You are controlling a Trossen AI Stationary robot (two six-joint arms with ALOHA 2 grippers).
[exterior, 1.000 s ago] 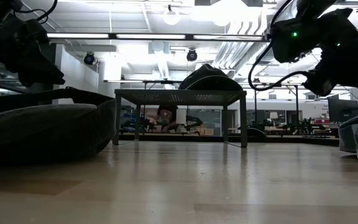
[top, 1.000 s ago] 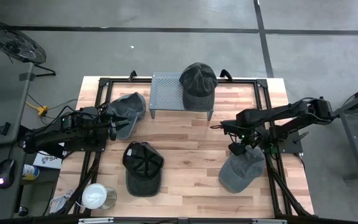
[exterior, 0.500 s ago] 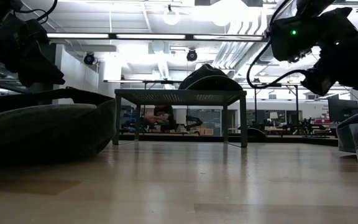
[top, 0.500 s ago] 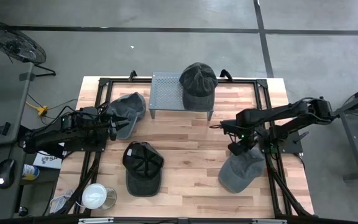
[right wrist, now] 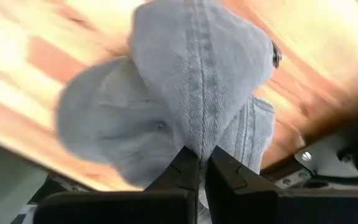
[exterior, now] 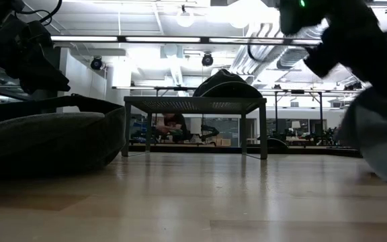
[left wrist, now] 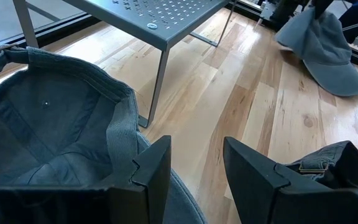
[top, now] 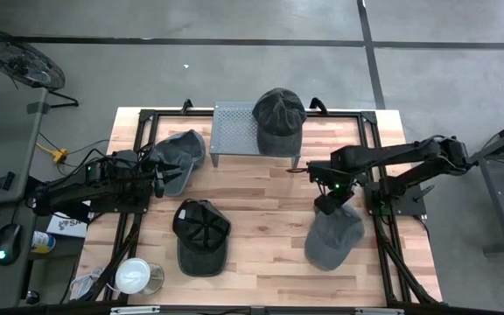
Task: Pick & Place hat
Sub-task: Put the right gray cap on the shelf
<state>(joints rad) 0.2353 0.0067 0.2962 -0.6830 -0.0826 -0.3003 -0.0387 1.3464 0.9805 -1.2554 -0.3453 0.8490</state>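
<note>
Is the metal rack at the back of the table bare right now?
No: in the high view a dark cap sits on the right end of the metal rack.

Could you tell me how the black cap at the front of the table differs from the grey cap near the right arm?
The black cap is darker than the light grey cap. The black cap lies free on the table, while the grey cap is pinched by the shut right gripper. Both are brimmed caps on the near half.
</note>
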